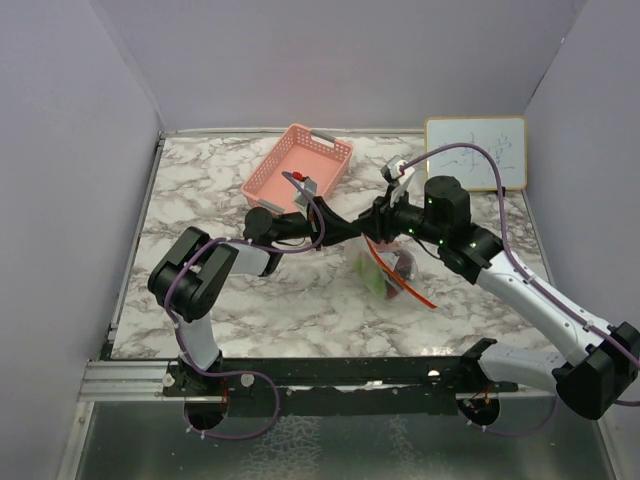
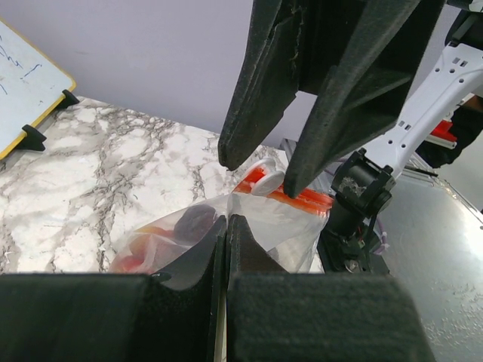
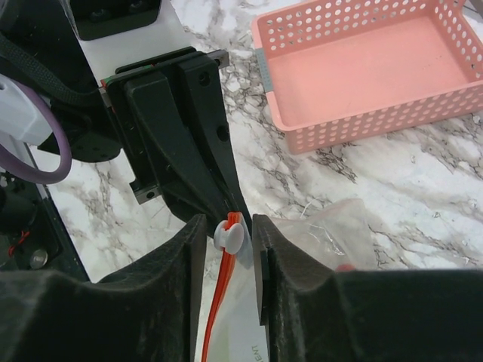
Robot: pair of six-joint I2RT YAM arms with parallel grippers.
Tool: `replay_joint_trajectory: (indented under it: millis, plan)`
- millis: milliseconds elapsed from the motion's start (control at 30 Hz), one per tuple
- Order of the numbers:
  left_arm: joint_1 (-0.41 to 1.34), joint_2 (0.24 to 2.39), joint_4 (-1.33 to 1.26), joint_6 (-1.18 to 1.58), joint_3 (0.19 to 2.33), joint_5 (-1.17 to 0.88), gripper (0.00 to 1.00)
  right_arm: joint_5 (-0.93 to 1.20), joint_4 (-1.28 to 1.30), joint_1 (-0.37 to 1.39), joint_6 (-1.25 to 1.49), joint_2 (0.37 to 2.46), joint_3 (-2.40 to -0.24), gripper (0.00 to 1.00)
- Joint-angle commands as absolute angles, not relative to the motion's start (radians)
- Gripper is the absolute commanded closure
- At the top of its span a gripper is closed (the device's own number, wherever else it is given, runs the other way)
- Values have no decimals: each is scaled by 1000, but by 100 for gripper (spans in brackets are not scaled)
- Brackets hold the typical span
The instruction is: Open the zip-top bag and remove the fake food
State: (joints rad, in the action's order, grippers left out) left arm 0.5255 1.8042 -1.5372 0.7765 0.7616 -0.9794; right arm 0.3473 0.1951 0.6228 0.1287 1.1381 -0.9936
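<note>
Step in hand: unzipping. My left gripper point(image 2: 226, 225) pressed together on zip-top bag point(image 2: 266, 226) edge. Bag hangs above bench point(image 1: 250, 300), fake food point(image 2: 195, 221) inside. Right gripper point(image 3: 226, 221) is closing on white slider point(image 3: 229, 235). Next, I judge: draw slider along red strip, left holding firm.

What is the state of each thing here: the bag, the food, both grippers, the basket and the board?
zip-top bag: hangs pinched near its mouth; zipped or open, cannot tell.
fake food: inside the bag.
left gripper: shut on the bag's plastic.
right gripper: jaws on either side of the white slider; grip unclear.
pink basket: upright, open side up.
whiteboard: standing, scribbled on.
</note>
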Motion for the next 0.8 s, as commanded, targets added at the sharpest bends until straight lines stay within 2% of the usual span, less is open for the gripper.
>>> replay_joint_trajectory:
  millis: [0,233,367,433,533,767]
  plan:
    - [522,1796,-1770,792,781,-960,100,310,160,629,128,1151,-987,70]
    - [522,1786,-1770,792,785,-958,100,264,182,628,110,1153,-986,71]
    - [520,1777,-1770,795,782,-962,100,227,188,628,109,1142,-989,79]
    - [519,1768,-1770,799,778,-964,100,203,203,627,101,1137,-1000,89]
    - [519,1744,-1771,792,764,-958,100,200,222,628,86,1134,-1019,98]
    - [509,1723,-1769,782,760,-926,100,273,210,627,102,1128,-1008,99]
